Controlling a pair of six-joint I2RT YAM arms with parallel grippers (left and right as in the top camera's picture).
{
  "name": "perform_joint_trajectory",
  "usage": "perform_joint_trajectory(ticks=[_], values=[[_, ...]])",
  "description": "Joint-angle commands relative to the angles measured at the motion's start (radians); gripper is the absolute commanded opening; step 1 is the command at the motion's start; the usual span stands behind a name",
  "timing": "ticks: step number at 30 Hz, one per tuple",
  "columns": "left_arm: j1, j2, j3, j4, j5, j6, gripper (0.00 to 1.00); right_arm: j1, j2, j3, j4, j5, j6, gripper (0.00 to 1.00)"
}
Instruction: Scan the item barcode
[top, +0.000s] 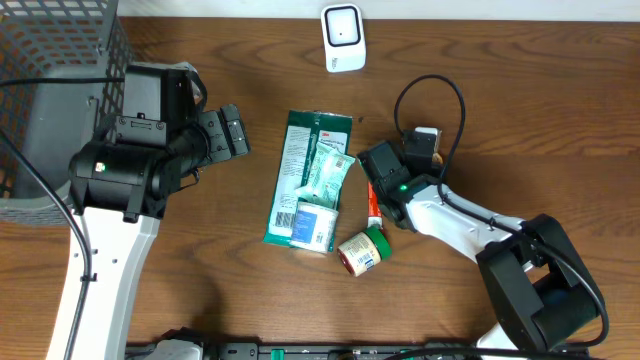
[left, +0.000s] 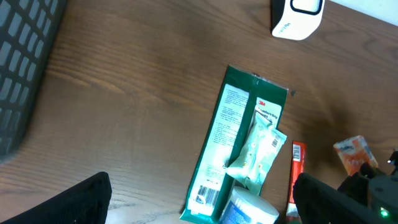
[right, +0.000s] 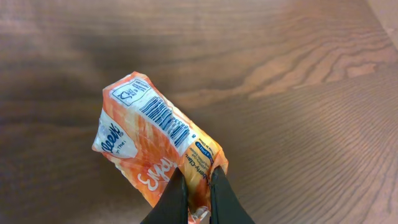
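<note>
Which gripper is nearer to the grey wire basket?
Left. The left gripper, open, hangs just right of the basket; the right gripper, shut on an orange tissue pack, is far beyond the green packet.
</note>
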Motion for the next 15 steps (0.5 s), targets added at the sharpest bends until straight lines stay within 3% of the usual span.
perform_joint_trajectory(ticks=[1,4,8,12,15], values=[[0.003,-0.001,0.006,0.000,-0.006,0.013,0.93,0.012,0.012,-0.011,-0.003,-0.026,0.005,0.12],[0.003,-0.001,0.006,0.000,-0.006,0.013,0.94,0.018,0.012,-0.011,-0.008,-0.079,0.005,0.31],[0.003,-0.001,0.006,0.000,-0.006,0.013,0.94,0.018,0.012,-0.011,-0.008,-0.118,0.006,0.35],[0.003,-0.001,0.006,0.000,-0.006,0.013,0.94,0.018,0.008,-0.009,-0.008,-0.116,0.004,0.57],[0.003,-0.001,0.006,0.000,-0.006,0.013,0.94,0.018,-0.010,-0.008,-0.008,-0.118,-0.031,0.60]])
